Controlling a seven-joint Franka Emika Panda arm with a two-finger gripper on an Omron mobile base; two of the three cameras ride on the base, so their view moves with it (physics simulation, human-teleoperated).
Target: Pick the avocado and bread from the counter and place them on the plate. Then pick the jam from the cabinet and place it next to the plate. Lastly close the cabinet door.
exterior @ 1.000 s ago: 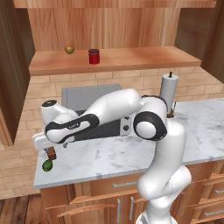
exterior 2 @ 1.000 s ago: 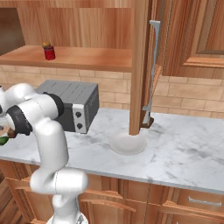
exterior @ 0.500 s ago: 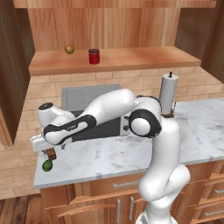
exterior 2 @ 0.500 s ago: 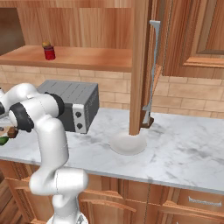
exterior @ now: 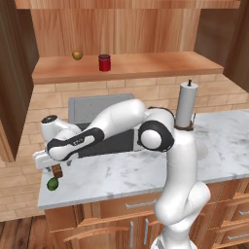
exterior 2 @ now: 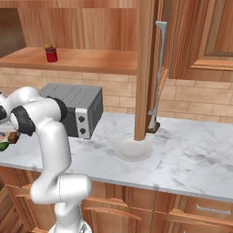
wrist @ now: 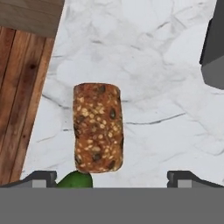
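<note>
Left base view: the arm reaches way out to the left end of the worktop, and the pincer hangs right over the bread, with the avocado just in front of the bread at the worktop's edge. The jam sits on the cabinet shelf, a round yellowish fruit to its left.

Right base view: the plate lies well to the right of the bread, past the toaster oven. The avocado is at the far left edge.

Hand view: the pincer is spread wide open, holding nothing. The bread lies just ahead of the gap between the fingertips, the avocado beside the left tip.
</note>
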